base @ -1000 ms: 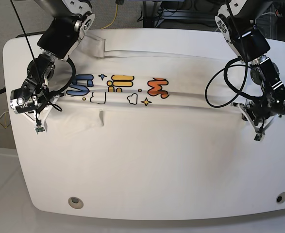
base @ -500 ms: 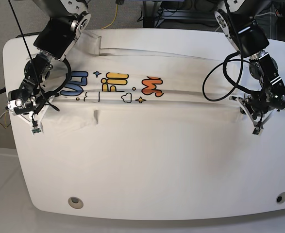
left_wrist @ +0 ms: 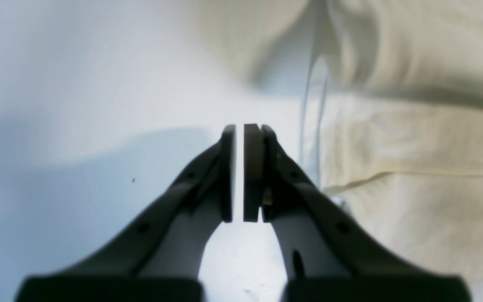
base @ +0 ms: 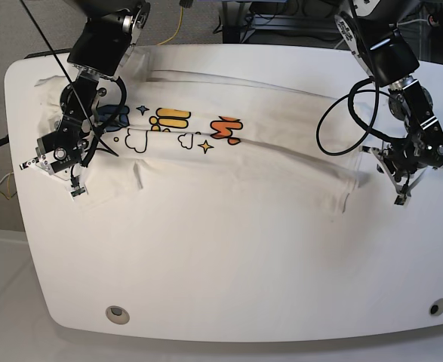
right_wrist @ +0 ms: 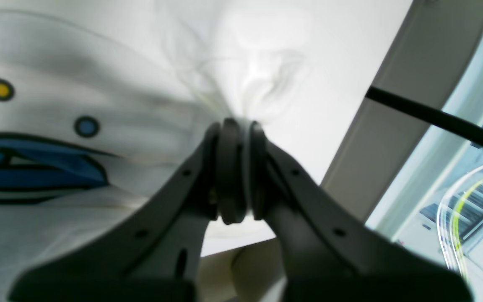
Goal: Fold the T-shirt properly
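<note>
The white T-shirt [base: 266, 162] lies as a long folded band across the back half of the table, its colourful print [base: 172, 124] toward the left. At the left end, my right gripper [base: 75, 192] is shut on the shirt's edge. The right wrist view shows puckered cloth [right_wrist: 245, 92] pinched at that gripper's [right_wrist: 235, 126] tips, with blue print [right_wrist: 36, 167] beside it. At the right of the base view my left gripper [base: 399, 198] is shut, apart from the shirt's near corner [base: 348, 202]. In the left wrist view the left gripper [left_wrist: 240, 130] holds nothing, and cream cloth [left_wrist: 413, 167] lies to its right.
The white table [base: 229, 279] has a round hole near each front corner [base: 116, 314] [base: 435, 308]. A black cable loop [base: 334, 128] hangs from the arm on the right over the shirt. The table's edge [right_wrist: 350, 159] runs close to the right gripper.
The shirt has spread forward on the right. Its right end now lies away from the left gripper, which has hardly moved.
</note>
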`<state>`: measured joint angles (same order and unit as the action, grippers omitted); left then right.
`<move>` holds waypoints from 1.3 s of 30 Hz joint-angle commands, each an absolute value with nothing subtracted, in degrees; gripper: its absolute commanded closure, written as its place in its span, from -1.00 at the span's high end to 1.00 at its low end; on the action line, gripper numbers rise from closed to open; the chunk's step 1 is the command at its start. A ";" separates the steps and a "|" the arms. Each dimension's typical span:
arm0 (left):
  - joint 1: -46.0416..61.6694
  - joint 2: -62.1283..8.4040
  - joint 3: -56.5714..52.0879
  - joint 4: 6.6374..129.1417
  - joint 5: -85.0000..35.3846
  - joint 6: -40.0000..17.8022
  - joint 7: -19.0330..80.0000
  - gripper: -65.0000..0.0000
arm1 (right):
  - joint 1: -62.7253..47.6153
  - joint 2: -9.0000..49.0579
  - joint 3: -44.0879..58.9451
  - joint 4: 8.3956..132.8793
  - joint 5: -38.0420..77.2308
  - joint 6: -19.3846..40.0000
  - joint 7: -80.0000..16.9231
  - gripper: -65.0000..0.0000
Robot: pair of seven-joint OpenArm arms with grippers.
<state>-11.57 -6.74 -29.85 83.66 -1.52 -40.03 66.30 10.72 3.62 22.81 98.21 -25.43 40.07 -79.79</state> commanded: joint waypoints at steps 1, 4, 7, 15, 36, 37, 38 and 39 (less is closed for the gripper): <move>-12.79 -7.60 -29.85 84.88 -1.98 -40.00 65.45 -0.92 | 11.47 3.74 22.73 100.35 -27.30 40.00 -80.00 -0.95; -12.79 -7.52 -29.85 84.88 -1.98 -40.00 65.45 -0.92 | 11.30 3.65 22.73 100.53 -27.65 40.00 -80.00 -0.95; -12.79 -7.43 -29.85 84.79 -1.98 -40.00 65.45 -0.92 | 10.51 3.65 22.73 100.53 -27.56 40.00 -80.00 -0.95; -12.79 -7.34 -29.85 84.62 -1.98 -40.00 65.27 -0.92 | 8.75 3.65 22.81 100.70 -27.56 40.00 -80.00 -0.95; -12.79 -7.25 -29.76 84.35 -1.71 -40.00 60.35 -0.90 | 3.38 3.65 22.81 103.87 -27.38 40.00 -80.00 -0.95; -12.97 -7.25 -29.67 84.35 -1.71 -40.00 60.09 -0.90 | 3.38 3.65 22.81 103.87 -27.38 40.00 -80.00 -0.95; -13.14 -7.25 -29.41 84.35 -1.71 -40.00 59.74 -0.86 | 3.38 3.65 22.81 103.87 -27.38 40.00 -80.00 -0.95; -13.14 -7.25 -29.14 84.35 -1.71 -40.00 59.65 -0.82 | 3.47 3.65 22.81 103.87 -27.30 40.00 -80.00 -0.95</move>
